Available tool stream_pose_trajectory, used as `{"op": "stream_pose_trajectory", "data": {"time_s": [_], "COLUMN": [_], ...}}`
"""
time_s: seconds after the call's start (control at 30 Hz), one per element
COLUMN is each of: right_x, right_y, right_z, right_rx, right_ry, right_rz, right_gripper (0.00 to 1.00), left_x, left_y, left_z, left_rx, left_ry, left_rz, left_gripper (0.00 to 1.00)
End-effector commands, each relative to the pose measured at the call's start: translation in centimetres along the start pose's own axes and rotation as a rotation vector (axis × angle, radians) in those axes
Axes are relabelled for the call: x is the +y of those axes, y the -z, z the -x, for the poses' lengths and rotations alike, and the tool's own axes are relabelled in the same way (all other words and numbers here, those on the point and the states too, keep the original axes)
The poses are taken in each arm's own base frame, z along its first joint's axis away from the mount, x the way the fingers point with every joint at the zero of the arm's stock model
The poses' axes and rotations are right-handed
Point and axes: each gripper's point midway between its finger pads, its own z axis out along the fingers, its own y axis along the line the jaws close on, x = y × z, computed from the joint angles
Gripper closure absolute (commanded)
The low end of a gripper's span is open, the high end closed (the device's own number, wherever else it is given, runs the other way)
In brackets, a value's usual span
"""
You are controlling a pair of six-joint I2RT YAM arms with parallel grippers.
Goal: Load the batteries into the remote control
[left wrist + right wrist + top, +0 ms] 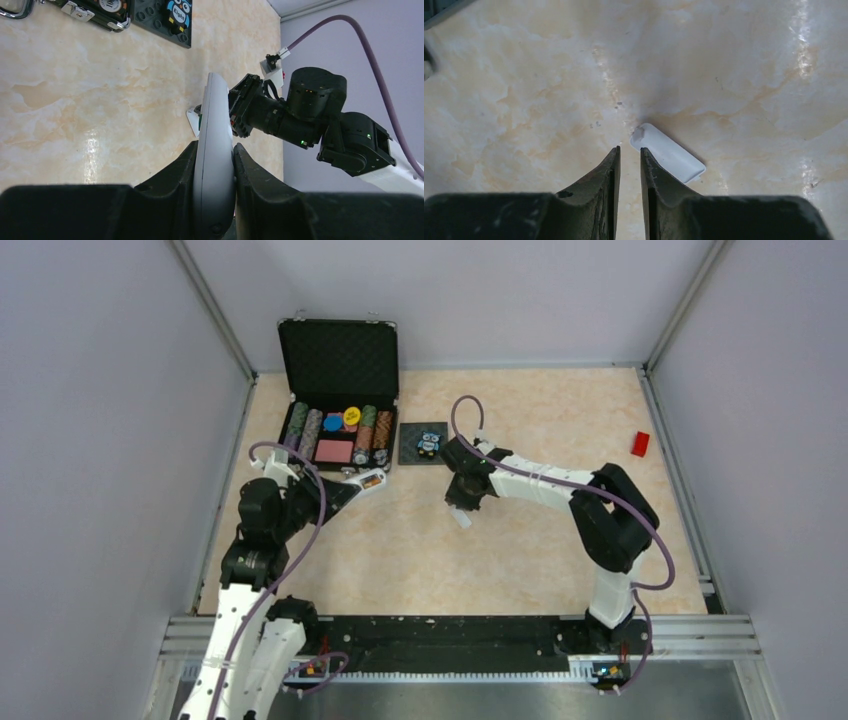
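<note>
White remote control (214, 165); beige marbled table (520, 540); red block (640, 444); black case (338, 360).

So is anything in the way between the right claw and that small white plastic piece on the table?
Nothing visible. The right claw hangs over bare table with a narrow, empty gap between its jaws. The small white plastic piece lies flat close beside it, with nothing on top of it.
</note>
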Motion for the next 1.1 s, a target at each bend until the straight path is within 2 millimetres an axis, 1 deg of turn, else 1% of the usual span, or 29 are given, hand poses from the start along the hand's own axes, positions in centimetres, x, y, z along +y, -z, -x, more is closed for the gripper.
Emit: {"op": "stream_pose_trajectory", "data": {"time_s": [0.0,0.1,0.37,0.73,0.83,1.0,1.07], "right_x": [-0.2,-0.6,-1.2,-1.5,-1.8,-2.3,-2.6], "right_y": [-0.2,-0.5,-2.1,-3.0,-3.5,-4.2,-4.2], "right_z": [1.3,1.3,0.2,0.1,-0.4,-1.4,-1.5], "right_rx": [-0.033,-0.036,0.010,0.016,0.033,0.073,0.072], "right_ry": [-0.166,-0.197,-0.245,-0.274,-0.270,-0.265,-0.258], "right_rz": [-0.060,-0.080,-0.117,-0.138,-0.154,-0.172,-0.177], "right_gripper": [0.79,0.78,0.78,0.79,0.84,0.99,1.00], "left_x": [-1.3,-1.1,-1.1,-1.1,-1.1,-1.0,-0.9], "left_y": [0.1,0.1,-0.2,-0.5,-0.5,-0.6,-0.6], "left_z": [1.4,1.4,1.5,1.8,1.9,2.0,2.0], "left_rx": [-0.076,-0.081,-0.077,-0.072,-0.076,-0.082,-0.084], "left_ry": [-0.035,-0.038,-0.045,-0.052,-0.056,-0.062,-0.063], "left_rz": [-0.057,-0.055,-0.053,-0.052,-0.049,-0.044,-0.041], "left_gripper": [1.00,1.00,1.00,1.00,1.00,1.00,1.00]}}
